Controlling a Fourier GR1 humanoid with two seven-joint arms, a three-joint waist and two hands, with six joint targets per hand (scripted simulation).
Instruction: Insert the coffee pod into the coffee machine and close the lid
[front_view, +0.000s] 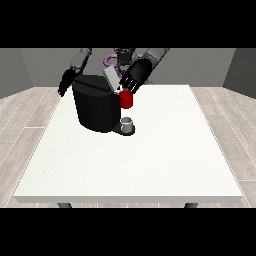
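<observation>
- The hand at the view's right (136, 76) hangs over the top front of the coffee machine (97, 107), its fingers (127, 88) pointing down and only slightly bent, closed round nothing; their tips come down just above the red thing at the machine (126, 99).
- The machine's grey lid (111, 78) stands tilted up, just to the left of that hand.
- The hand at the view's left (65, 82) hangs beside the machine's upper left edge, fingers straight and pointing down, apart from the machine.
- A grey thing (127, 123) sits on the machine's base, directly under the red thing; whether it is the pod I cannot tell.
- The machine stands on the white table (150, 165), towards its far left part.
</observation>
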